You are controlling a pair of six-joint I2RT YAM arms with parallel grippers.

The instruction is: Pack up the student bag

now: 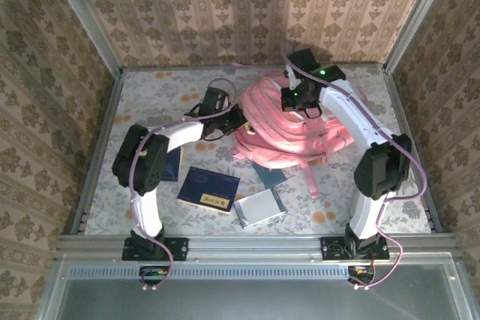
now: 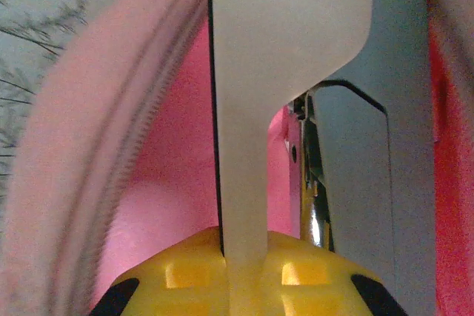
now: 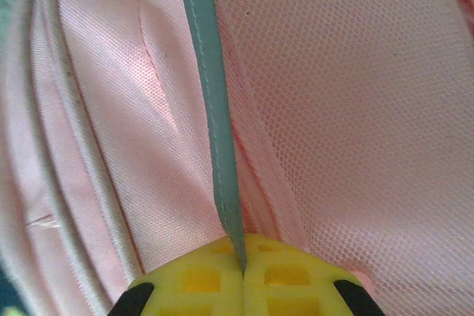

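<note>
Limp pink bag [image 1: 289, 129] slumps on the surface [image 1: 150, 88] beyond the books [image 1: 208, 189], left jaws clamped on something flat and pale, right jaws on grey trim [image 3: 215, 109], likely its firmest hold.

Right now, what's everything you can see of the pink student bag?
The student bag is a large soft pink backpack, slumped at the table's far centre, a strap trailing nearward. Woven-looking fabric, a mesh panel, grey-green piping, a zip edge. Right jaws are shut on the piping on top; left jaws, at its left side, pinch something flat and pale. A book seems to poke from under its near edge.
</note>
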